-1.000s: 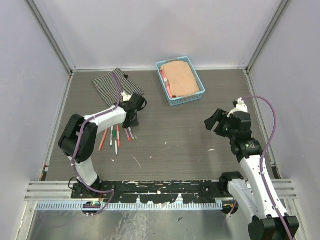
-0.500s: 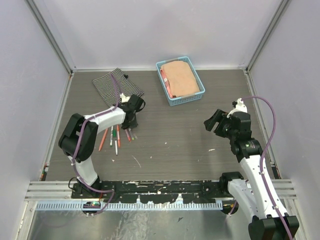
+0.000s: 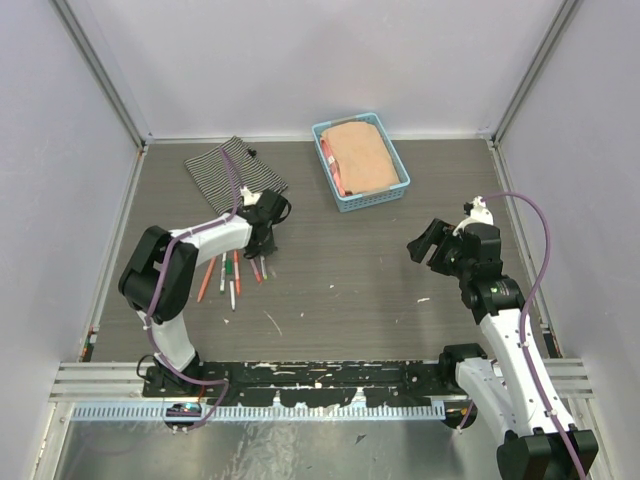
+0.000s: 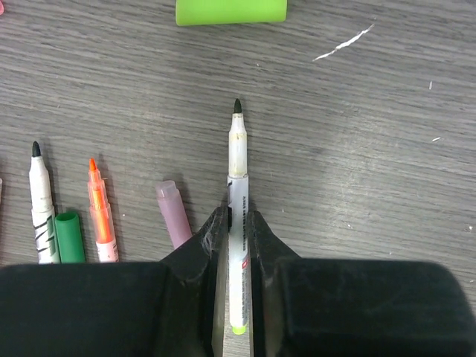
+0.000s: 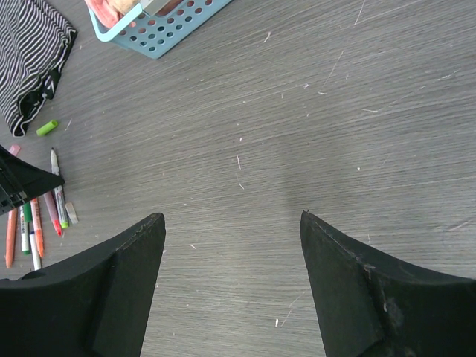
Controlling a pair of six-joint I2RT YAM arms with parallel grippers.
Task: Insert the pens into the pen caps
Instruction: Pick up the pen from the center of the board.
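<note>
**A:** What are the left gripper's fingers doing?

**B:** They are pressed against both sides of a white pen, clamped around the middle of its barrel. The pen lies along the tabletop. Its dark tip is bare and points away from the gripper, and its lime-green end sits back between the fingers.

**A:** What lies beside it?

**B:** A pink pen lies just beside one finger. Past that come an uncapped orange pen, a green cap and a second white pen with a black tip, all roughly parallel. A lime-green cap lies crosswise beyond the held pen's tip, apart from it.

**A:** Where is that on the tabletop?

**B:** On the left half, about midway between the near and far edges. The loose pens fan out just nearer the near edge than the gripper.

**A:** And the right gripper?

**B:** Its fingers stand wide apart over the grey wood-grain toward the right edge, well apart from the pens.

**A:** And farther out?

**B:** A blue basket holding tan cloth sits at the middle of the far edge. A striped cloth lies toward the far left corner.
</note>
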